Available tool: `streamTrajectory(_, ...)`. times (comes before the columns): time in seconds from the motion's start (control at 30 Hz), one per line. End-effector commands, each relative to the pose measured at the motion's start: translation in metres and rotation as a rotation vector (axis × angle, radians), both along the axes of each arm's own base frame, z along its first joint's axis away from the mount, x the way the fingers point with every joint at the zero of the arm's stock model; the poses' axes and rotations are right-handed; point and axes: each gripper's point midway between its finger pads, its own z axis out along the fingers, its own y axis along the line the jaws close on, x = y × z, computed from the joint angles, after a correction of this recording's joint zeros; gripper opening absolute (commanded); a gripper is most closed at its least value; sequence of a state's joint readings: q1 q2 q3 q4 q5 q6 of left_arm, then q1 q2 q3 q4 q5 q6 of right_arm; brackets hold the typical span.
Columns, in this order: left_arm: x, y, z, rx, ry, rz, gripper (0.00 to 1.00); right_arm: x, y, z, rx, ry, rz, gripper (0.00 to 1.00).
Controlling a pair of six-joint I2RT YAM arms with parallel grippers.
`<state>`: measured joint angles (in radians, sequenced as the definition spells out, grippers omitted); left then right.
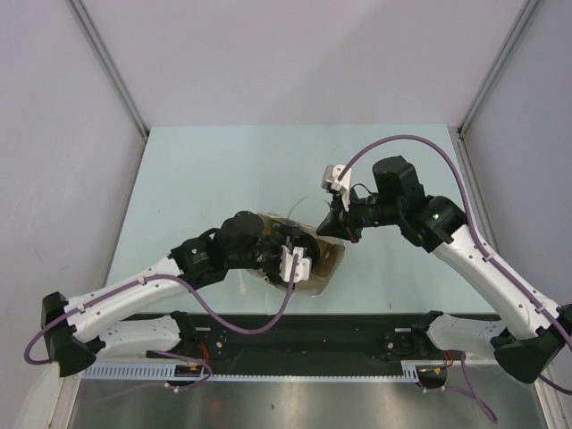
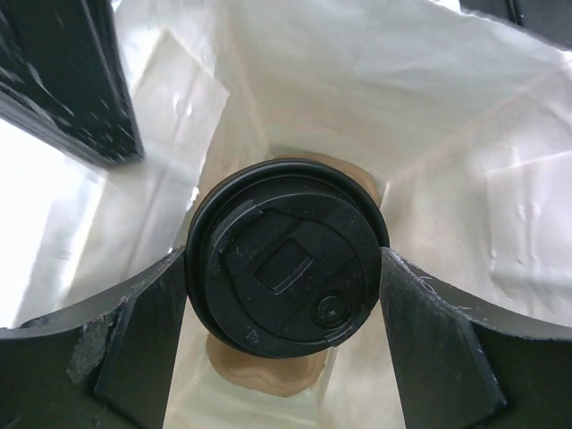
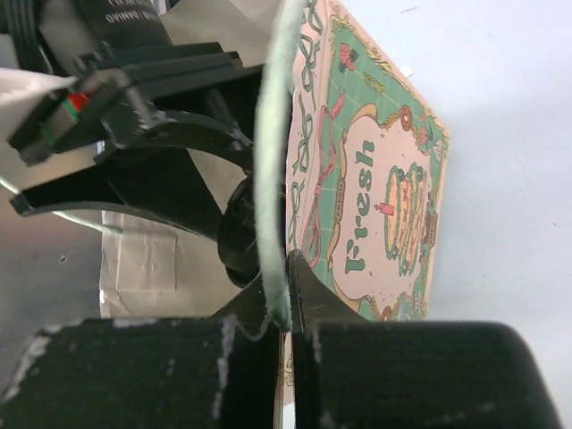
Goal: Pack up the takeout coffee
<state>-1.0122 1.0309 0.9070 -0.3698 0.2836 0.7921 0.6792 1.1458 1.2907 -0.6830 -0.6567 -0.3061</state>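
Nearest me, the left gripper [image 2: 282,257] reaches down into the paper bag [image 3: 375,197]. Its fingers [image 2: 134,340] look pressed against both sides of the black lid of the takeout coffee [image 2: 286,268], so the cup seems gripped and not yet let go. It sits upright, deep between the white bag walls; I cannot tell whether it rests on the bottom. Farther off, the right gripper [image 3: 284,295] pinches the bag's rim, holding the mouth wide above the tabletop [image 1: 223,170]. I reckon the packing is mostly done: release, withdraw, and drop the rim.
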Motion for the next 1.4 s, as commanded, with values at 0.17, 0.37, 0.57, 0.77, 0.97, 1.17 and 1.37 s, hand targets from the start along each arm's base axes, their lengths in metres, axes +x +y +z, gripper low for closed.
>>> streamTrajectory(0.17,-0.008,-0.013,0.002,0.057,-0.079,-0.163,0.34,-0.007,0.01,0.023,0.074,-0.079,0.094,0.0)
streamTrajectory(0.37,0.002,-0.03,-0.004,0.091,-0.071,-0.166,0.34,-0.011,0.014,0.015,0.056,-0.075,0.128,0.0)
streamTrajectory(0.57,0.011,-0.028,-0.036,0.196,-0.056,-0.146,0.34,-0.013,0.017,0.013,0.034,-0.113,0.148,0.0)
streamTrajectory(0.77,0.018,-0.023,-0.046,0.194,-0.09,-0.109,0.34,-0.012,0.018,0.018,0.024,-0.147,0.151,0.0)
streamTrajectory(0.97,0.014,-0.024,-0.035,0.146,-0.031,-0.066,0.33,0.0,0.016,0.004,-0.063,-0.132,0.093,0.15)
streamTrajectory(1.17,0.01,-0.019,-0.039,0.123,0.002,-0.034,0.33,0.002,0.009,-0.023,-0.192,-0.088,0.036,0.3)
streamTrajectory(1.37,0.009,-0.017,-0.039,0.109,-0.006,-0.03,0.33,0.019,0.006,-0.037,-0.259,-0.109,-0.033,0.27)
